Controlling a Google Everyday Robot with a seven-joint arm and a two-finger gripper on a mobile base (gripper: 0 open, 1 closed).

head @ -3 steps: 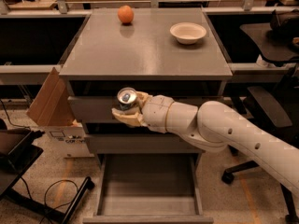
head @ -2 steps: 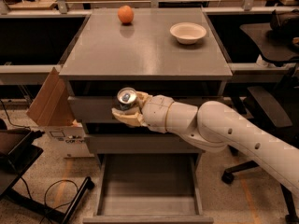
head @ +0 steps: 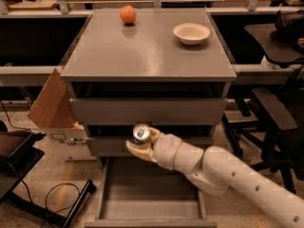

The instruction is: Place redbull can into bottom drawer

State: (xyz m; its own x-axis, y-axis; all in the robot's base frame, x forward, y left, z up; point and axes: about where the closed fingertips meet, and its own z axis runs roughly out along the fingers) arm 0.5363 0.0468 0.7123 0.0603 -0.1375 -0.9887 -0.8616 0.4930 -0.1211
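Pincer [head: 143, 145], centre frame, pinches slim silver-topped redbull can [head: 141, 133]; I hold it above the open grey bottom drawer [head: 147, 201] for lowering.

An orange [head: 128, 14] and a white bowl [head: 191, 33] are sitting apart on the cabinet top [head: 147, 56]; a cardboard box [head: 50, 103] is standing alongside

A grey cabinet [head: 142, 56] stands mid-room under dim, warm light, and the gripper [head: 140, 142] is closed round the can [head: 141, 133] at its middle drawer front. Long dark benches [head: 28, 70] with pale metal rails run behind it on both sides. A cardboard box [head: 50, 103] with a raised flap leans at its left, and black office chairs [head: 273, 113] crowd the right. The floor [head: 61, 167] is pale and speckled. Black cables [head: 47, 190] loop across it beside a black stand [head: 19, 160].
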